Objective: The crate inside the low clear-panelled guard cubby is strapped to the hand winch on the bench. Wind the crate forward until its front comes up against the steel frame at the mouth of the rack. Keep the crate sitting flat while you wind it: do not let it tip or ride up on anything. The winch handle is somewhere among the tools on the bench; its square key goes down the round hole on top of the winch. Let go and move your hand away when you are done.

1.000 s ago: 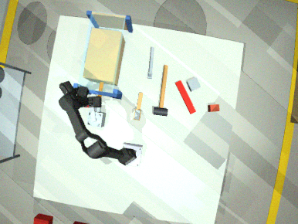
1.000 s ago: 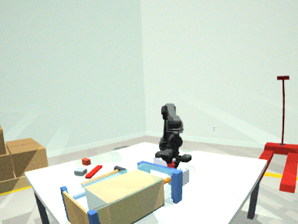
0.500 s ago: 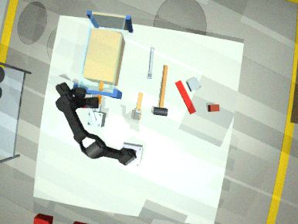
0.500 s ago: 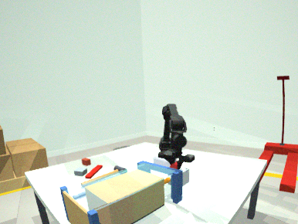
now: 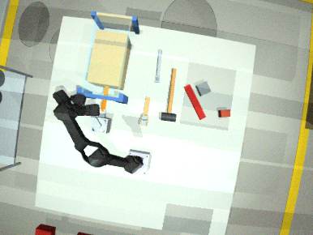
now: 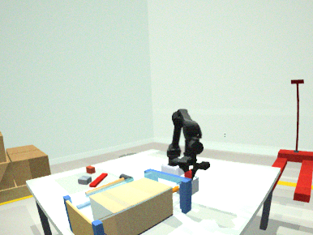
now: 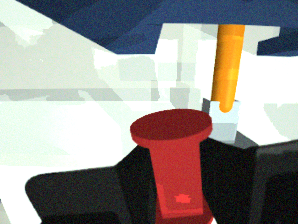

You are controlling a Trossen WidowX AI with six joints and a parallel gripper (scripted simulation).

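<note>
The tan crate (image 5: pixel 109 61) (image 6: pixel 134 202) sits flat in the clear-panelled cubby, short of the blue frame (image 5: pixel 101 96) (image 6: pixel 186 196) at its mouth; a narrow gap shows in the exterior view. An orange strap (image 5: pixel 104 101) (image 7: pixel 228 65) runs under the frame to the grey winch (image 5: pixel 102 124) (image 6: pixel 195 185) (image 7: pixel 223 127). My gripper (image 5: pixel 85 114) (image 6: pixel 189 172) (image 7: pixel 168 136) is shut on the red knob (image 7: pixel 175 160) of the winch handle, beside the winch and close to the frame. The handle's key and the winch hole are hidden, so I cannot tell if the key is seated.
Right of the cubby lie a silver bar tool (image 5: pixel 158 66), an orange-handled tool (image 5: pixel 146 106), a black-headed mallet (image 5: pixel 168 117), a red bar (image 5: pixel 195 101), a grey block (image 5: pixel 203 88) and a red block (image 5: pixel 224 113). The frame's crossbar stands close above the strap.
</note>
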